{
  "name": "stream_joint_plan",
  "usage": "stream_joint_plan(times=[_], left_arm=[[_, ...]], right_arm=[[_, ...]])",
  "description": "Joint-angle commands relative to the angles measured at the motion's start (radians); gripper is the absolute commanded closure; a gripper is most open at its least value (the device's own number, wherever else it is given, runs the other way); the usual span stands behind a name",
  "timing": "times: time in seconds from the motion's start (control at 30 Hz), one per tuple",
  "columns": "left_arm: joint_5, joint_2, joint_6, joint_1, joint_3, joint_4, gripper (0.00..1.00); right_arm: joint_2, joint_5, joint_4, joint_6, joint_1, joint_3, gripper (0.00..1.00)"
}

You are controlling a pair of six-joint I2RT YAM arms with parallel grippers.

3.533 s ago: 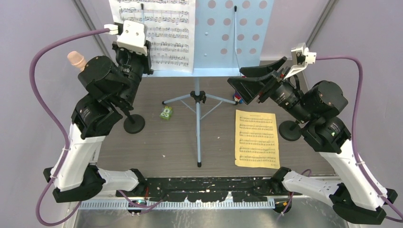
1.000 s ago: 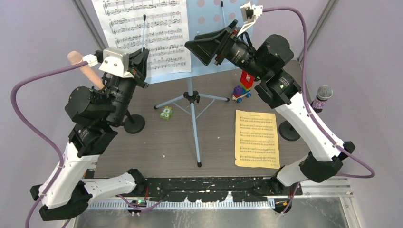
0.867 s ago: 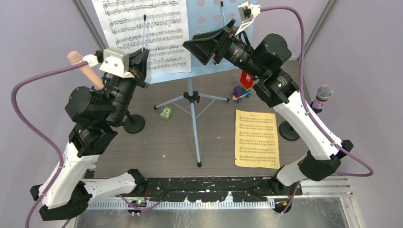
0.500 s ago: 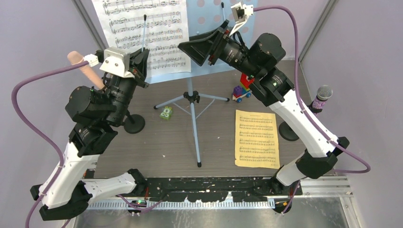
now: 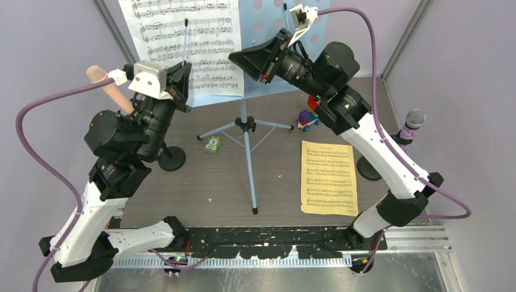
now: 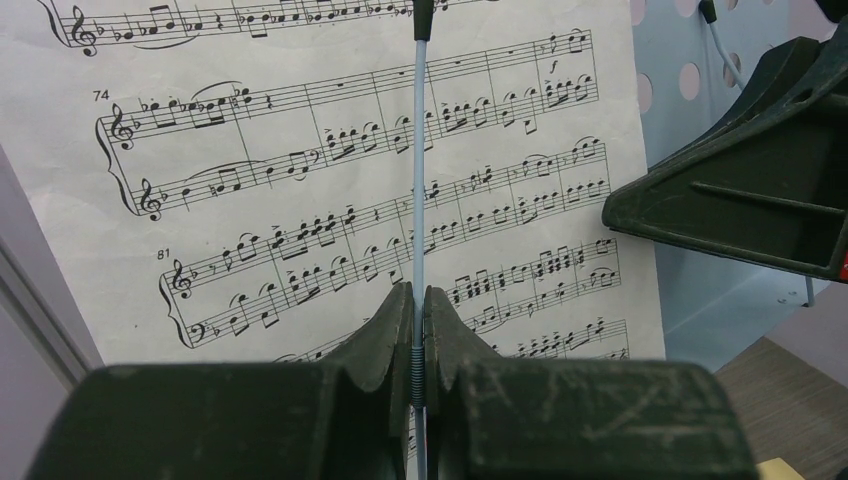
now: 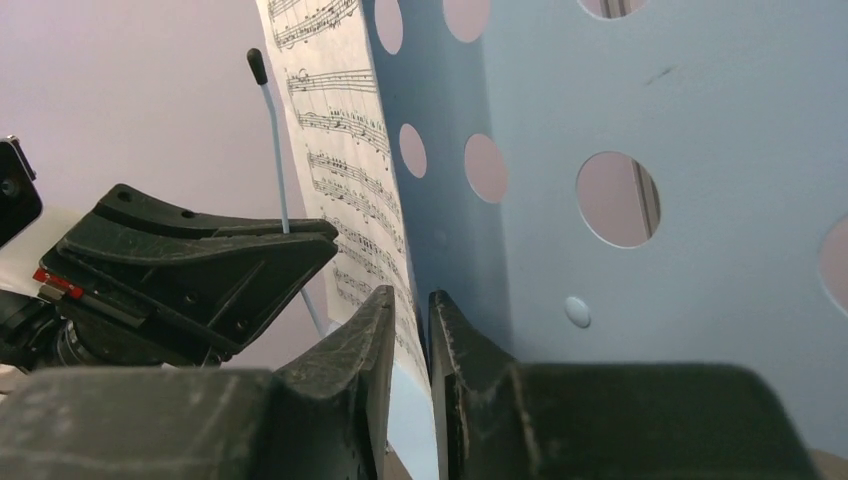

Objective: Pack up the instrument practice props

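The pale-blue music rack (image 5: 268,24) stands at the back on tripod legs (image 5: 246,131), with a white score sheet (image 5: 182,36) on its left half. My left gripper (image 6: 418,300) is shut on the rack's thin page-holder wire (image 6: 420,150), right at its little spring. My right gripper (image 7: 410,295) straddles the right edge of the white score sheet (image 7: 340,150), jaws almost together with a narrow gap showing. A yellow score sheet (image 5: 328,177) lies flat on the table. The peach microphone (image 5: 103,82) stands at the left, the purple one (image 5: 411,125) at the right.
Black round mic-holder bases sit at the left (image 5: 171,158) and right (image 5: 370,167). A colourful toy brick car (image 5: 309,112) and a small green block (image 5: 212,144) lie near the tripod. Purple walls close in on both sides.
My right gripper has slid a little left along the rack onto the sheet's edge and its jaws have narrowed sharply. The left gripper has closed on the wire.
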State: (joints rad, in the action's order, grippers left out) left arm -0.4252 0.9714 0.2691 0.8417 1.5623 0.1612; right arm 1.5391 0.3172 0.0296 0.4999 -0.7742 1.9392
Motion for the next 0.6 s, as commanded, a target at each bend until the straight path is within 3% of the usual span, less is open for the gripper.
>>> stream_joint_plan(times=[0.0,0.2,0.57], left_arm=[[0.043,0.001,-0.011,0.003,-0.011,-0.027,1.00],[0.038,-0.003,-0.009,0.003,-0.013,-0.026,1.00],[0.019,-0.019,-0.010,0.003,-0.012,-0.029,1.00]], right_arm=[[-0.004,0.011,-0.065,-0.015,-0.011,0.033,0.79],[-0.017,0.018,-0.064,-0.049,-0.017,0.034,0.98],[-0.134,-0.064,-0.046,-0.148,-0.026,-0.041,0.99]])
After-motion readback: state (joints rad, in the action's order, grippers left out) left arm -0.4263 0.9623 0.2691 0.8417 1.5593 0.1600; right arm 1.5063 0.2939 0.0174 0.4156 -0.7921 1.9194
